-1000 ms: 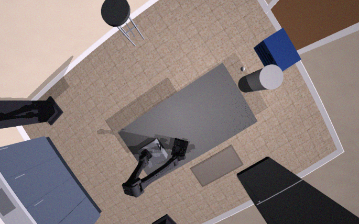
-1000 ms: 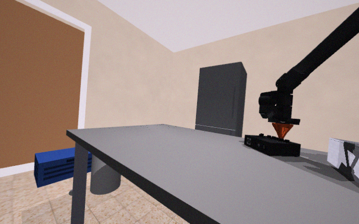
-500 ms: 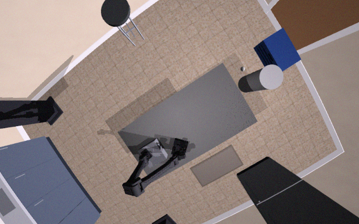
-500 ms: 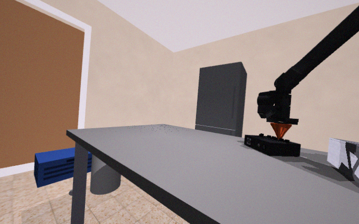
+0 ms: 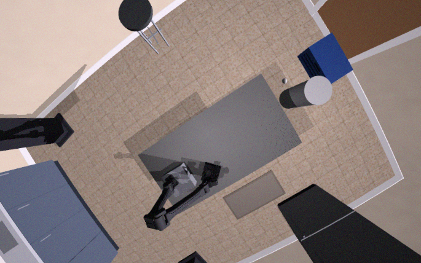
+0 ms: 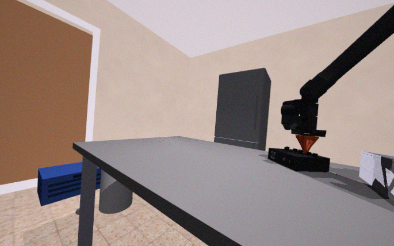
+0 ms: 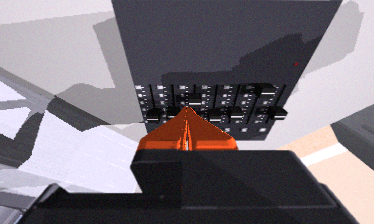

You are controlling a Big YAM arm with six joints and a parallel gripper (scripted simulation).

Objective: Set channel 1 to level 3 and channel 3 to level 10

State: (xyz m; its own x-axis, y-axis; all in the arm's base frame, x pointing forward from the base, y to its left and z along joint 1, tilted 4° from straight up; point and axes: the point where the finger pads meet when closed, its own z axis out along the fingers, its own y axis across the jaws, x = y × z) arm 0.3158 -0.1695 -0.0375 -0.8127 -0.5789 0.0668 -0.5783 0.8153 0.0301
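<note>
The hand (image 7: 187, 111), closed on nothing, presses its tip against a fader cap (image 7: 194, 98) on the lighting desk (image 7: 223, 45); next, probably push it further.

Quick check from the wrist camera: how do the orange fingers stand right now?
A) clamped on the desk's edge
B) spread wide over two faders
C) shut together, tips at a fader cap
C: the orange fingers meet in one point at the fader row of the lighting desk, holding nothing.
</note>
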